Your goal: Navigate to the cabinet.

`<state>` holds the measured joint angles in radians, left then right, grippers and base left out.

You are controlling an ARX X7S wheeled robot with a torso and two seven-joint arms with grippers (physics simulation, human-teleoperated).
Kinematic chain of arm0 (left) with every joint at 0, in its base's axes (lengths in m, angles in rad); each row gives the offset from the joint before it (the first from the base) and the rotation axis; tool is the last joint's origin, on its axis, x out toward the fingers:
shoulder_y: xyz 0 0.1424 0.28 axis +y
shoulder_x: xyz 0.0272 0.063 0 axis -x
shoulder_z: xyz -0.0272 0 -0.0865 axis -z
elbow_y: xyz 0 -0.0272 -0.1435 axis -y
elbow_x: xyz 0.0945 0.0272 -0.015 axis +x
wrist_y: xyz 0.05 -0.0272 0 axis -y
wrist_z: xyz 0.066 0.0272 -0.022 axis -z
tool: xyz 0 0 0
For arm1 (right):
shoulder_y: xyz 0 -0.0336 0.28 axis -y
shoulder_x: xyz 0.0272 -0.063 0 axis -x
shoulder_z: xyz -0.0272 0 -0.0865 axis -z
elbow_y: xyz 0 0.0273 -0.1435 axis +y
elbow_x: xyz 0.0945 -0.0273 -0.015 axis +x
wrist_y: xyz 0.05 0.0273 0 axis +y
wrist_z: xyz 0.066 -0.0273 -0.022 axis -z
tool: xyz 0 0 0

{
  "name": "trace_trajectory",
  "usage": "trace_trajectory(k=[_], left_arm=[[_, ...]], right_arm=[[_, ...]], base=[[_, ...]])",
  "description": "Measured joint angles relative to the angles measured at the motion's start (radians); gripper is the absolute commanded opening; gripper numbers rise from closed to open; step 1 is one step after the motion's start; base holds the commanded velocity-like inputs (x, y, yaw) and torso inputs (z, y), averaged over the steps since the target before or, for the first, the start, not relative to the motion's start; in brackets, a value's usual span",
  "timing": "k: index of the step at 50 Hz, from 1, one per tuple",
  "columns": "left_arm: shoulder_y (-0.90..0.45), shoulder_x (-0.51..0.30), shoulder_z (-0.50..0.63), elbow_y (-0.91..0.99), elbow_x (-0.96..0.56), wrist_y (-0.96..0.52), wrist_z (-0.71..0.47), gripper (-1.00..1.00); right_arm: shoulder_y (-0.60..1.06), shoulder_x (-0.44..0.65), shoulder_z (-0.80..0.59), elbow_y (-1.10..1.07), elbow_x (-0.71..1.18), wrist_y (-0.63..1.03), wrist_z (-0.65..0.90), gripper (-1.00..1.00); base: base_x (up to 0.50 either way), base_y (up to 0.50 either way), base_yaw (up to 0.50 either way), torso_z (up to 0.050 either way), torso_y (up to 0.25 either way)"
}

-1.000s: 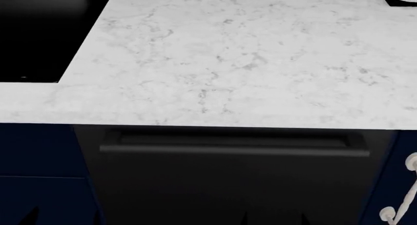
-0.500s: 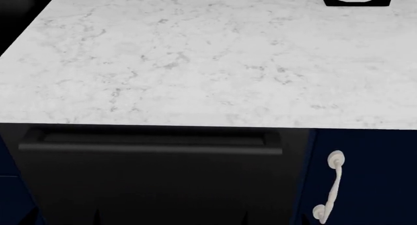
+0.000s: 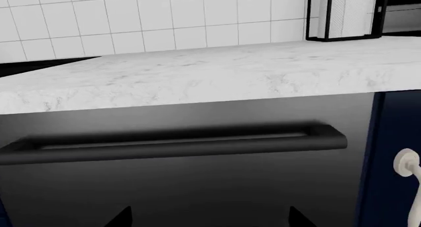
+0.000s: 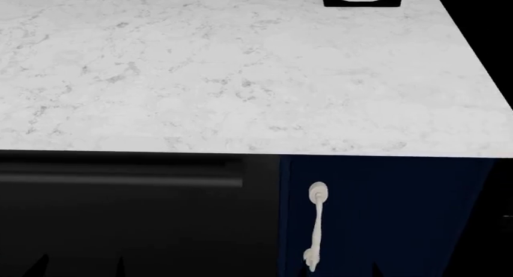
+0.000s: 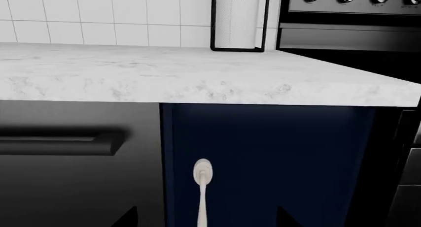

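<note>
The cabinet (image 4: 385,217) is a narrow navy-blue front under the white marble countertop (image 4: 240,73), at the lower right of the head view. Its long cream handle (image 4: 315,226) hangs upright near its left edge. In the right wrist view the cabinet (image 5: 263,158) fills the middle, and my right gripper (image 5: 207,222) is open, its dark fingertips (image 5: 128,218) either side of the handle (image 5: 202,187), not touching it. My left gripper (image 3: 210,221) is open before a black panel (image 3: 184,187). There the cabinet (image 3: 395,138) is a strip at the edge.
A black appliance front (image 4: 120,217) with a black bar handle (image 3: 171,143) adjoins the cabinet on its left. A black-framed paper towel holder (image 5: 238,20) stands at the counter's back. A black range with knobs (image 5: 348,20) stands right of the cabinet.
The head view has slid to the right along the counter. The cabinet and its cream handle moved from the right edge toward the middle. The black opening at far left has left view.
</note>
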<state>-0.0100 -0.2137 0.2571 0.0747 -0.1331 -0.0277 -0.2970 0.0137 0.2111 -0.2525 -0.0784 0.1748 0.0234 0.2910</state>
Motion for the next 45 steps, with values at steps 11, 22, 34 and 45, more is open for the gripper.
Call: trace_trajectory(k=[11, 22, 34, 45], left_arm=[[0.002, -0.007, 0.004, 0.006, -0.004, -0.003, -0.004, 1.00], [0.001, -0.012, 0.008, 0.007, -0.008, -0.002, -0.010, 1.00], [-0.002, -0.016, 0.014, 0.005, -0.011, 0.000, -0.015, 1.00], [-0.006, -0.019, 0.021, -0.003, -0.011, 0.005, -0.021, 1.00]], right_arm=[[-0.002, 0.004, -0.004, -0.010, 0.005, 0.007, 0.007, 1.00], [0.002, 0.008, -0.010, -0.012, 0.010, 0.020, 0.013, 1.00], [0.008, 0.010, -0.013, -0.008, 0.017, 0.027, 0.017, 1.00], [0.012, 0.014, -0.017, -0.001, 0.024, 0.024, 0.018, 1.00]], base=[[-0.02, -0.50, 0.00, 0.000, 0.000], [-0.05, -0.50, 0.00, 0.000, 0.000], [-0.07, -0.50, 0.00, 0.000, 0.000], [-0.07, -0.50, 0.00, 0.000, 0.000]])
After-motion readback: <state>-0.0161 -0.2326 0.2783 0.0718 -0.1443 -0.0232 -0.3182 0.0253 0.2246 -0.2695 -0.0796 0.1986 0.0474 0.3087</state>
